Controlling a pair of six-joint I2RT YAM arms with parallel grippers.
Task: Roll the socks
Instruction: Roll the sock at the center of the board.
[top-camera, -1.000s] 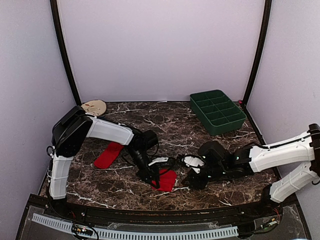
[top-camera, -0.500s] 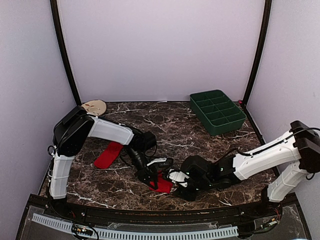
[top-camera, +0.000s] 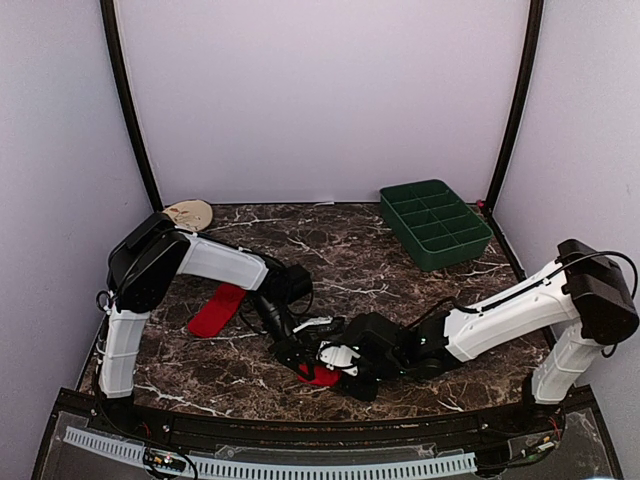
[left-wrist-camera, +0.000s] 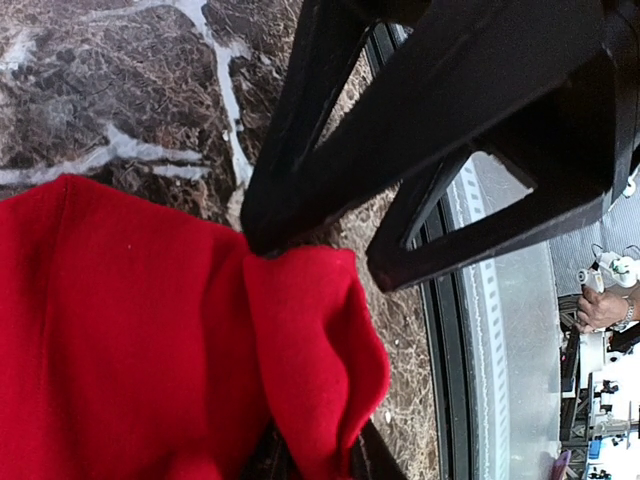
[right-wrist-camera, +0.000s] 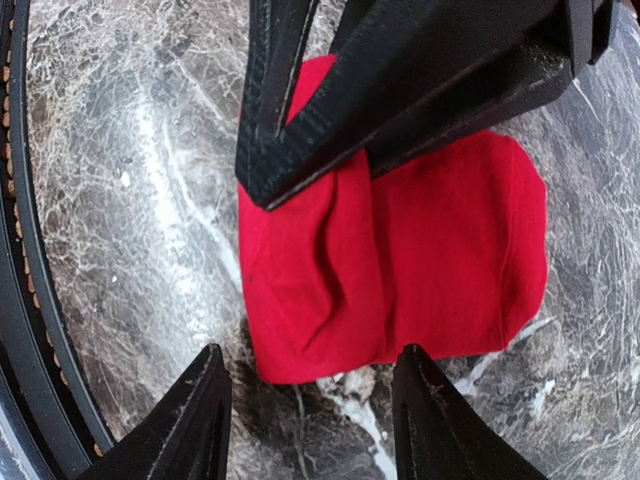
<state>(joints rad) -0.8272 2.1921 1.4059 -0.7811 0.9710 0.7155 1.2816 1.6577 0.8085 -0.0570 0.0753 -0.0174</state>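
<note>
One red sock (top-camera: 318, 376) lies folded on the marble near the front edge. My left gripper (top-camera: 300, 358) is shut on a bunched fold of that sock (left-wrist-camera: 300, 360), and the fabric hides most of its fingers. My right gripper (top-camera: 338, 362) has come in from the right and stands open. In the right wrist view its fingertips (right-wrist-camera: 212, 372) straddle the near edge of the sock (right-wrist-camera: 430, 260) without touching it. The other gripper's black fingers fill the top of each wrist view. A second plain red sock (top-camera: 217, 310) lies flat as a strip at the left.
A green compartment tray (top-camera: 436, 223) stands at the back right. A tan round disc (top-camera: 188, 213) lies at the back left corner. The table's front edge and black rail (left-wrist-camera: 455, 330) run right beside the held sock.
My right arm has stretched leftward until its open gripper reached the sock. My left gripper kept its hold and barely moved.
</note>
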